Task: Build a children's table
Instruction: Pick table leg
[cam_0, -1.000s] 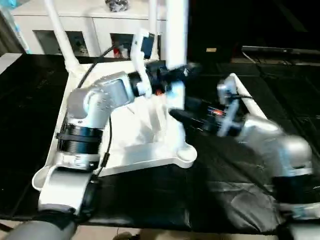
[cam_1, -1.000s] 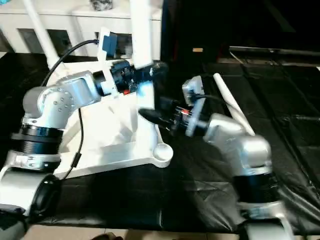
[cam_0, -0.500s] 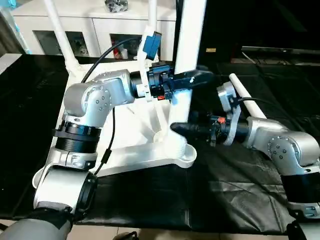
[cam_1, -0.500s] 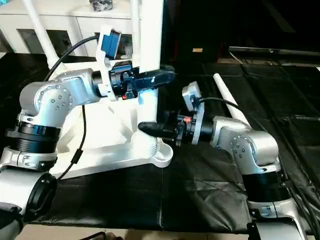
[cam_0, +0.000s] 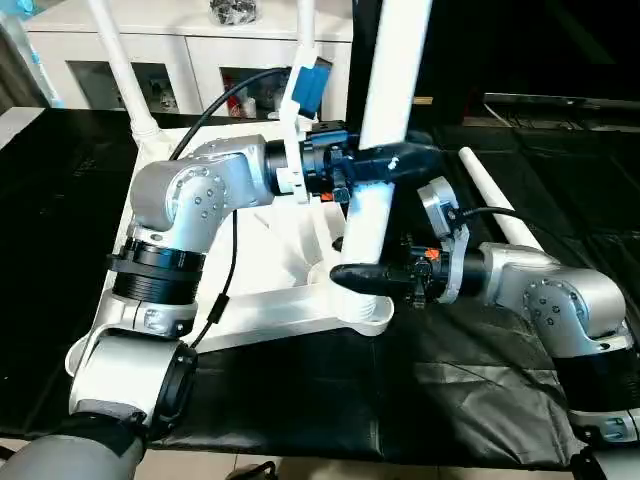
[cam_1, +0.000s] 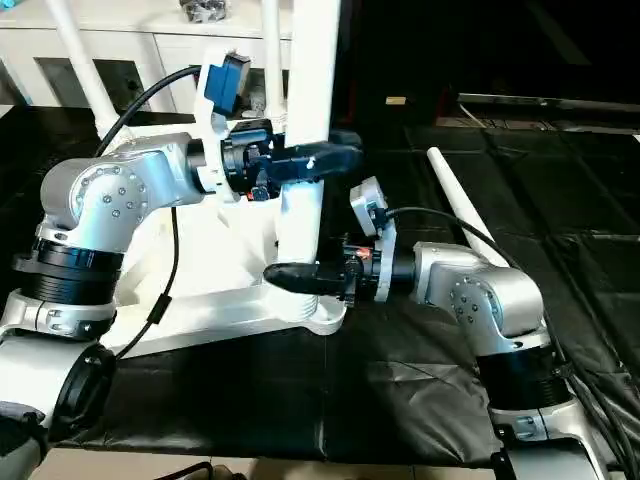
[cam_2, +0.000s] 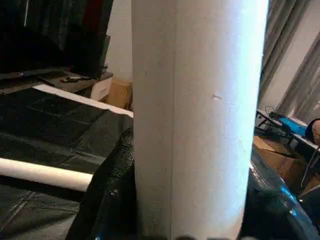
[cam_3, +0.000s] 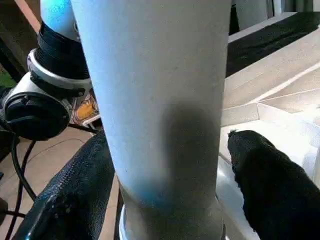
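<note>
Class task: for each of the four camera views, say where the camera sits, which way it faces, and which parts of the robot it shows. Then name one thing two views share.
Left eye, right eye: on the head, looking forward and down at the tabletop; both silver forearms show.
Left wrist: looks along the left gripper at the upright leg; black fingers flank it.
Right wrist: looks along the right gripper at that leg's base.
Shared: the upright leg; a loose leg shows in the eye and left wrist views.

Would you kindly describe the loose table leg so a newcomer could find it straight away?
Start at the white table top lying underside up on the black-covered surface. To the robot's right of it, beyond the right arm, a white tube leg lies flat on the black cover. The other legs stand upright on the top; it is the one lying down.
</note>
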